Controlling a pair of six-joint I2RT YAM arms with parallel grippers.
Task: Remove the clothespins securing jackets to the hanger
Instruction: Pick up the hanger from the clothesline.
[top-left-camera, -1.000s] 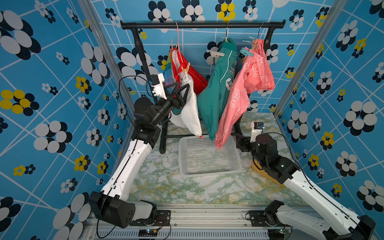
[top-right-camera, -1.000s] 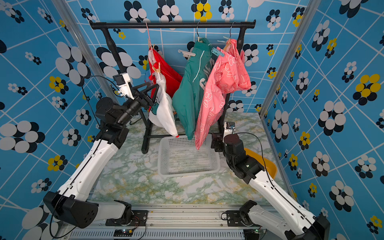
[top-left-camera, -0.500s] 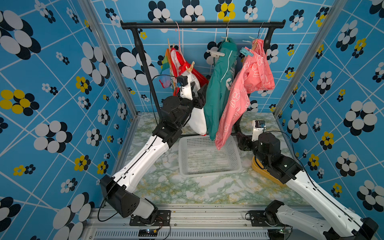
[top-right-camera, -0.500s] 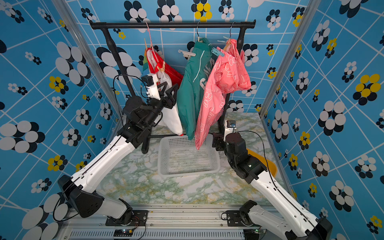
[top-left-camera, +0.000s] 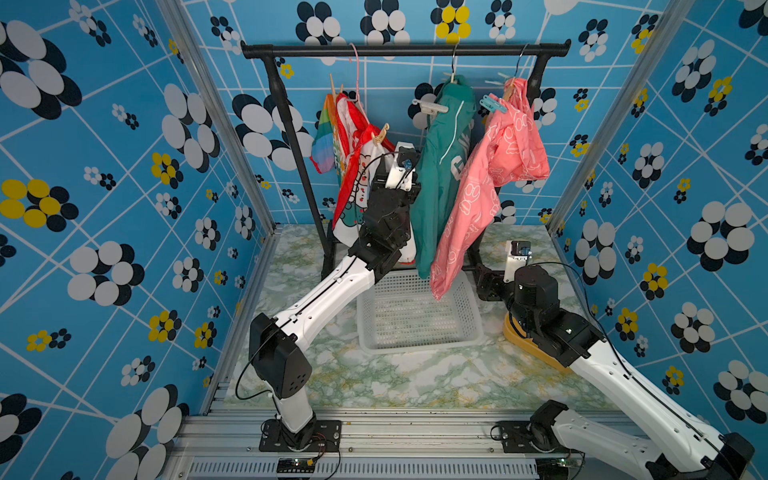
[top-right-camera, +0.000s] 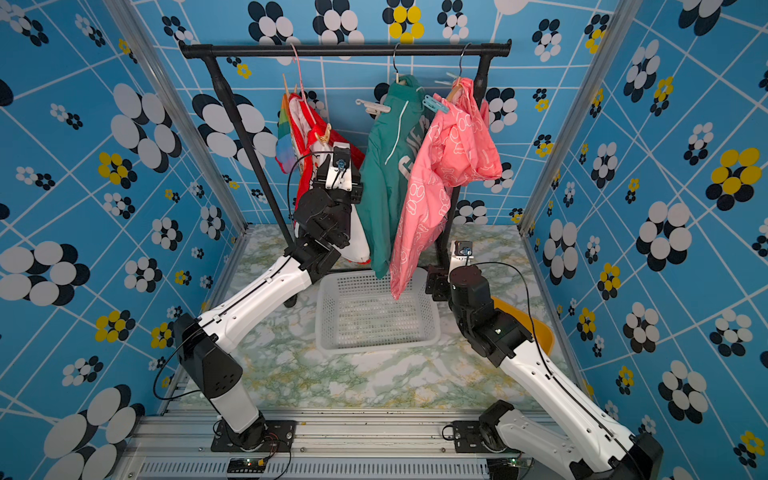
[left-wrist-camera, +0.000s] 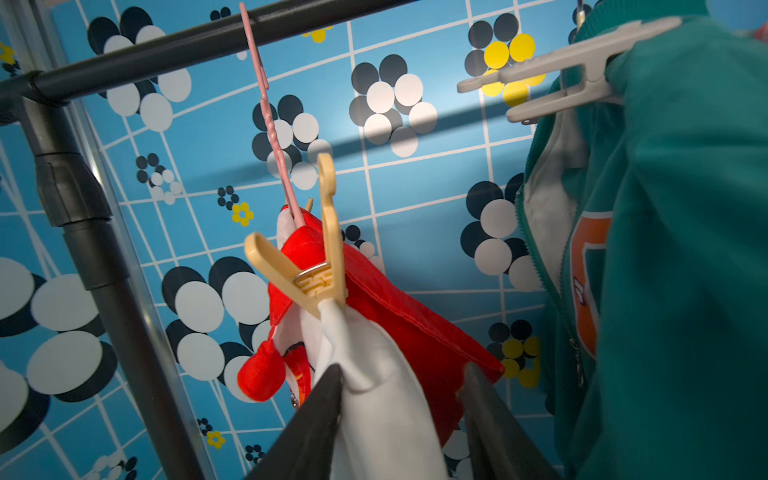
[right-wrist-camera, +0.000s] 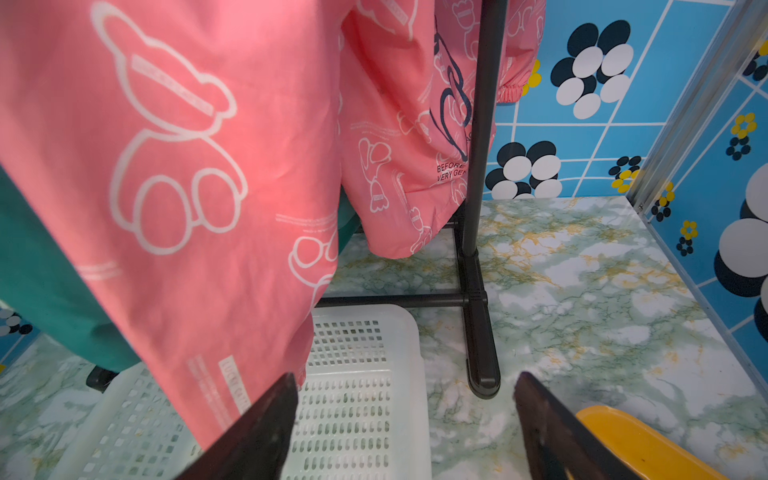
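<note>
The left wrist cam showed me left gripper (left-wrist-camera: 403, 368) spread astride white sleeve (left-wrist-camera: 374, 415) below tan clothespin (left-wrist-camera: 320, 274); right gripper (right-wrist-camera: 406, 376) gaped empty.

I have the left arm (top-right-camera: 266, 291) up at the red jacket (top-right-camera: 311, 123), just below its tan clothespin (top-right-camera: 323, 134); the green jacket (top-right-camera: 386, 187) and pink jacket (top-right-camera: 449, 153) hang alongside.

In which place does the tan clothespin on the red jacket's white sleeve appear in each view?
In a top view: tan clothespin, upper centre, left of the green jacket.
In a top view: the same place.
Left wrist: picture's middle.
Right wrist: not in it.
Shared landmark: the green jacket.
</note>
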